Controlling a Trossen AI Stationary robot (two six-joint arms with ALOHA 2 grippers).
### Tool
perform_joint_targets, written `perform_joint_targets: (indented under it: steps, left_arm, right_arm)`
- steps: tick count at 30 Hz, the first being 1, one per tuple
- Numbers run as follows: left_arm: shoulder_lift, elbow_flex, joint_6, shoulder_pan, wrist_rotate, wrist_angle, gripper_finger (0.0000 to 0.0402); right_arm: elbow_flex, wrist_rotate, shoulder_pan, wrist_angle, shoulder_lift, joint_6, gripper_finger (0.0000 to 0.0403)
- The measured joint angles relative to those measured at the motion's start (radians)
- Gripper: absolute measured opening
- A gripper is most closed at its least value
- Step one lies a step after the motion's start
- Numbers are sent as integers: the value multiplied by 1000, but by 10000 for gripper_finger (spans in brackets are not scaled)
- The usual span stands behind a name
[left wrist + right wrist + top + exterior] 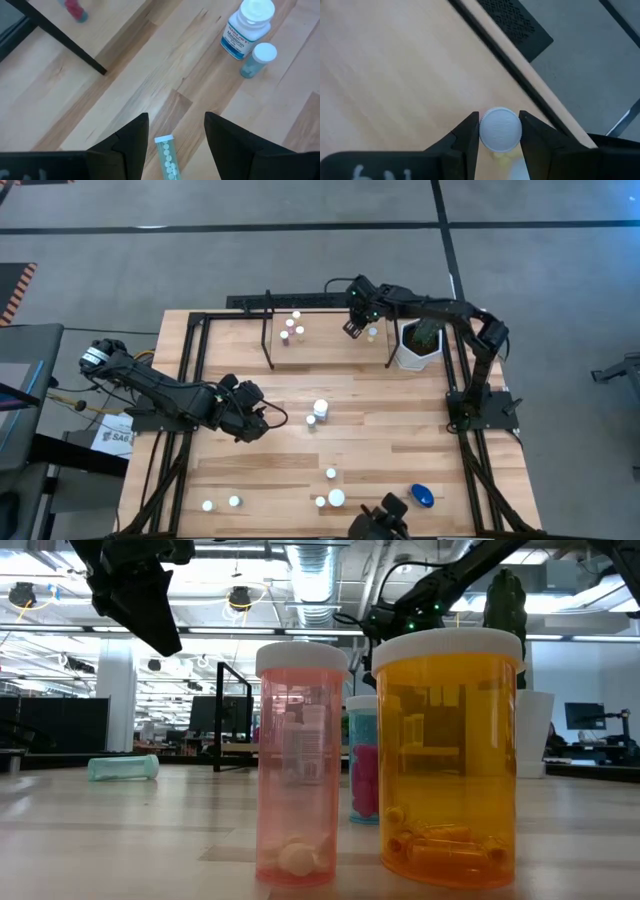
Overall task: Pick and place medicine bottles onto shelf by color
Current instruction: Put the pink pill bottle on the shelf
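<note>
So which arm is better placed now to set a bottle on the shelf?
The right. The right gripper is shut on a white-capped bottle above the shelf. The left gripper is open above a lying bottle, just in front of the shelf.

- The left gripper (262, 418) hangs over the wooden table (400, 450), left of centre, its arm reaching in from the left edge.
- The right gripper (354, 328) sits over the shelf (330, 305) at the far edge, beside a white pot with a green plant (420, 345).
- 4 small bottles (292, 328) stand on the shelf's left part.
- A white-capped bottle (320, 410) stands mid-table with a smaller one touching it.
- A blue object (422, 496) lies near the front right; small white-capped bottles (332, 496) dot the front edge.
</note>
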Motion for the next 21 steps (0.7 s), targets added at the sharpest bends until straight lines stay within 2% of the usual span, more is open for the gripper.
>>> perform_joint_targets:
  steps: [21]
  left_arm:
    - [0, 0, 8, 0, 6, 1, 181]
  right_arm:
    - [1, -5, -7, 12, 0, 18, 188]
